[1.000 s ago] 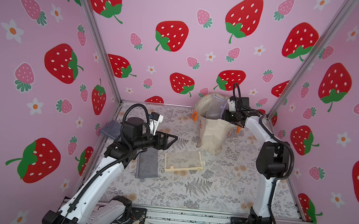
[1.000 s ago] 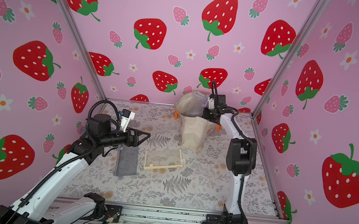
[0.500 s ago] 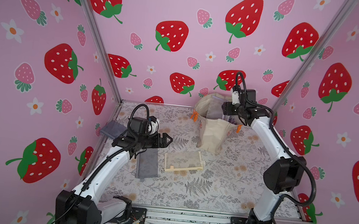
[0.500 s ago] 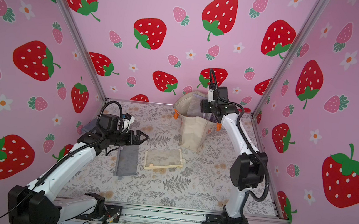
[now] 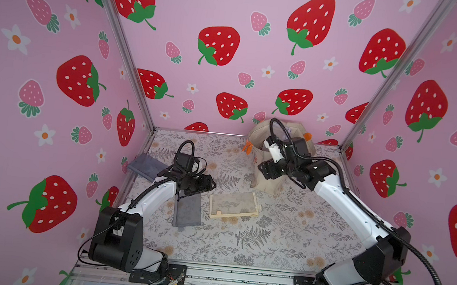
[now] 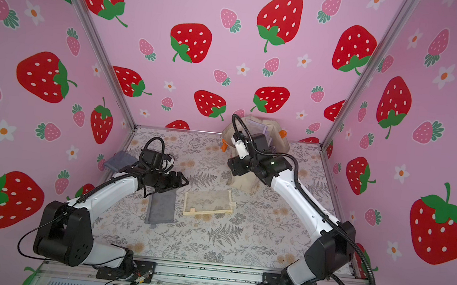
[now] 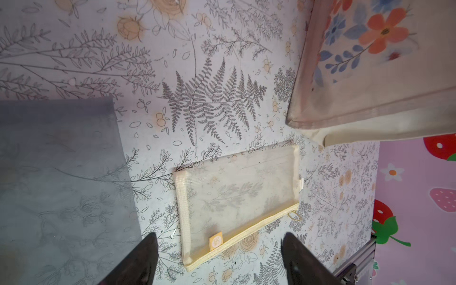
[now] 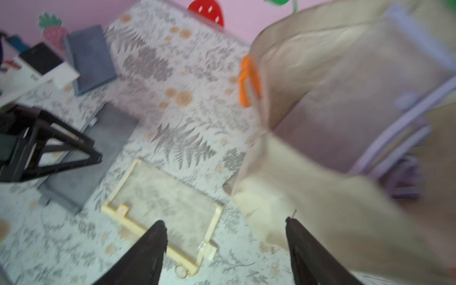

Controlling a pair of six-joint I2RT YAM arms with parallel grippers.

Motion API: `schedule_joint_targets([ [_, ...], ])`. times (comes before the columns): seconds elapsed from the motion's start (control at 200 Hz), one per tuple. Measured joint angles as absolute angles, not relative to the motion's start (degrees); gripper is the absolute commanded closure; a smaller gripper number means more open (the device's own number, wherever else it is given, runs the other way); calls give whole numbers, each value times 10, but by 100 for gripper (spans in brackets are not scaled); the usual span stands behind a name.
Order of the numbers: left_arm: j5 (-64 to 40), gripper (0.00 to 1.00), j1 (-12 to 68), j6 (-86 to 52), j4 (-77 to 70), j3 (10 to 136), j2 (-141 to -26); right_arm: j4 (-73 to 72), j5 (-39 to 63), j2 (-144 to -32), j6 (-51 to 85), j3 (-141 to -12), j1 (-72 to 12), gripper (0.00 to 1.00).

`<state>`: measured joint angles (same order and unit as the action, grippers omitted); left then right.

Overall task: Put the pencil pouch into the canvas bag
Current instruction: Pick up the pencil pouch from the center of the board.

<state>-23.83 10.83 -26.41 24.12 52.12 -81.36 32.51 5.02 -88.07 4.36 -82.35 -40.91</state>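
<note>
Four pouches are showing up here. Three are lying flat on the worktop [image 5: 239, 245]: a cream mesh pouch [image 5: 233, 206] in the middle, a grey pouch [image 5: 187, 211] just beside it, and a second grey pouch [image 5: 145, 166] off by the side wall. The fourth, a purple mesh pouch [image 8: 357, 103], is sitting inside the canvas bag [image 5: 268, 182], which is standing upright with its mouth open near the back corner.

The right fingers [image 8: 148, 254] are hanging apart with nothing between them, just in front of the bag's wall. That wrist view is coming out blurry, so we're not calling anything finer. The left fingers [image 7: 140, 261] are standing apart and empty too, hovering over the spot where the grey pouch and the cream one lie side by side, and looking clear of both.

So we're guessing the drop-in step is basically wrapped for the purple one. If that's the only pouch wanted, what's left is backing both arms off without snagging the floppy rim or the orange handle [image 8: 249, 81]. If more are meant to follow, the cream pouch is looking like the obvious pick. It's thin and flat, so the fingers are going to need an edge to pinch.
</note>
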Motion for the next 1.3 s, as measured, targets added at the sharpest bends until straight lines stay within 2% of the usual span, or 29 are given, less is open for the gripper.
schedule_joint_targets([
  [0.11,-233,24,113,-277,232,482,-812,319,70,-884,63,-757,-447,22],
  [0.24,-230,25,117,-288,226,453,-809,308,71,-890,94,-697,-452,21],
  [0.455,-214,25,142,-305,221,420,-782,283,72,-945,120,-682,-450,21],
  [0.685,-163,23,259,-364,230,385,-689,270,99,-1048,122,-746,-456,20],
  [0.87,-140,22,336,-429,209,343,-668,260,124,-1130,124,-828,-457,20],
  [1.111,-142,20,343,-479,157,320,-701,253,159,-1210,136,-872,-457,20],
  [1.296,-165,20,315,-498,95,302,-740,230,173,-1197,145,-844,-456,20],
])
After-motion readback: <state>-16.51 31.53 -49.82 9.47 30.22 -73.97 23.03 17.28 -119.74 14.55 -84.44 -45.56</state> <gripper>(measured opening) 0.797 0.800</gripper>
